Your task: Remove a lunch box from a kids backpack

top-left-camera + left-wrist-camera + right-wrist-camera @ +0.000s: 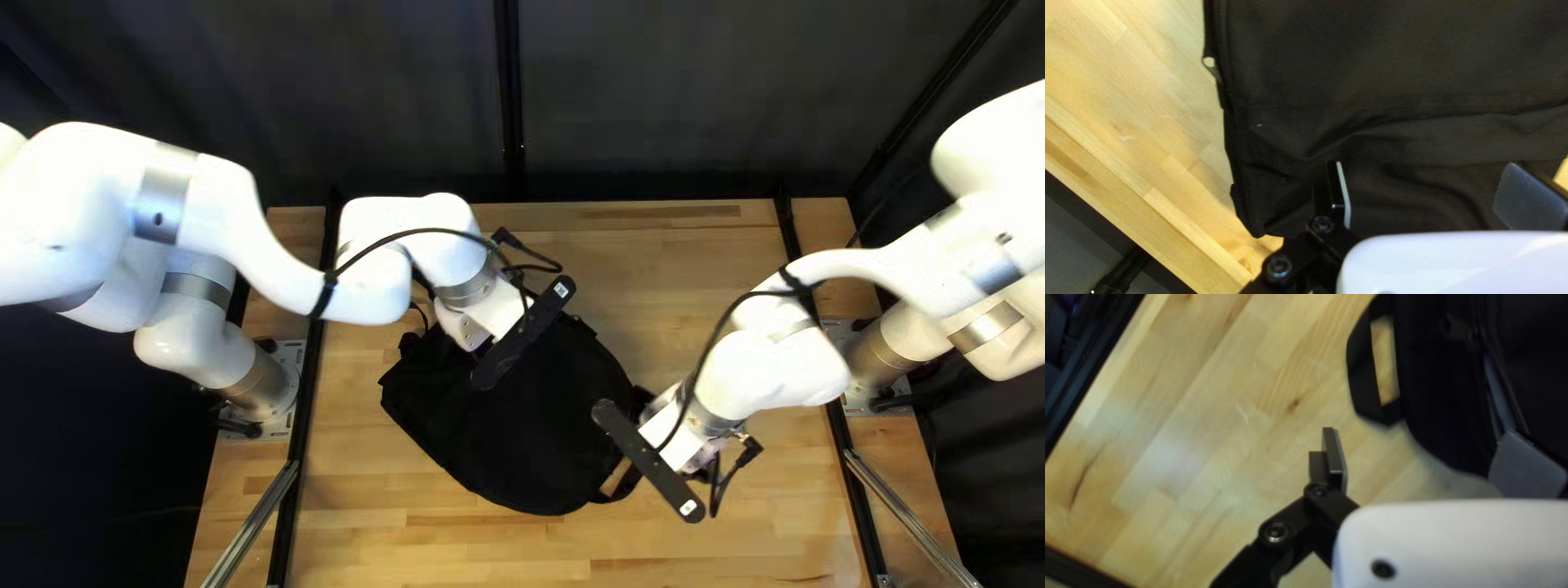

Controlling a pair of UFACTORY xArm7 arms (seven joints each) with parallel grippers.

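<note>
Over backpack (pixel 544 436), left claw (pixel 465 329) spread; by its edge (pixel 1426 441), right claw (pixel 703 455) spread above tabletop (pixel 1208 430).

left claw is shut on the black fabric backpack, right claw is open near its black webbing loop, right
The left claw isn't shut: the left wrist view shows it wide open over the backpack. The right claw is open near the loop.

You can read no words, brands or numbers. Over the black fabric backpack (pixel 468 436), you see a small white square label (pixel 562 290) on a long black bar (pixel 520 335); at the backpack's edge, a second long black bar (pixel 644 457) bears another such label (pixel 687 507). Both labels' marks are too small to read.
</note>
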